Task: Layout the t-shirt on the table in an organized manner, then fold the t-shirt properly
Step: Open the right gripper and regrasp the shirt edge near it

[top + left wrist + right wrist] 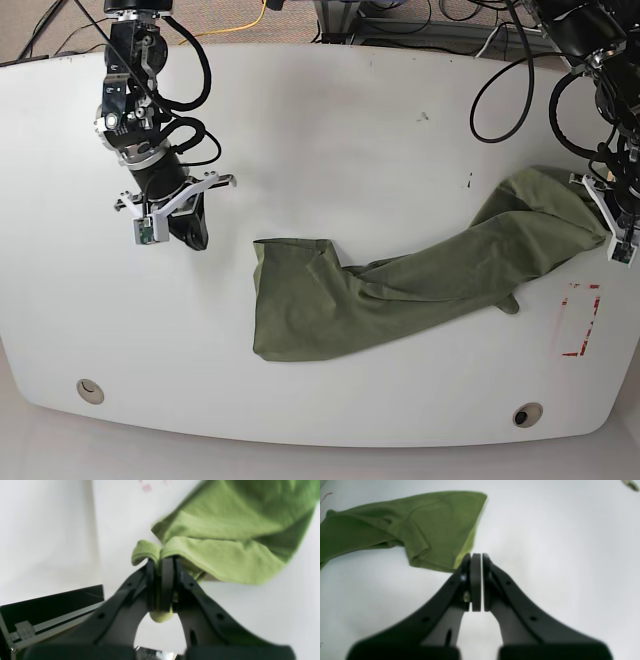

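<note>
The olive-green t-shirt [420, 275] lies stretched in a long wrinkled band across the white table [350, 130], from the middle to the far right. My left gripper [603, 208] holds its right end lifted, jaws shut on a bunched fold of fabric [147, 550]. In the left wrist view the left gripper [162, 561] shows cloth pinched between its pads and the t-shirt [225, 530] trailing away. My right gripper [192, 235] hovers left of the shirt's flat end, shut on nothing. In the right wrist view the right gripper [476, 555] sits beside the t-shirt [420, 525] corner.
A red tape rectangle [578, 320] marks the table's right side, below the lifted end. Two grommet holes [90, 390] [527, 413] sit near the front edge. A black case [50, 605] lies beyond the table edge. Cables [500, 70] hang at the back.
</note>
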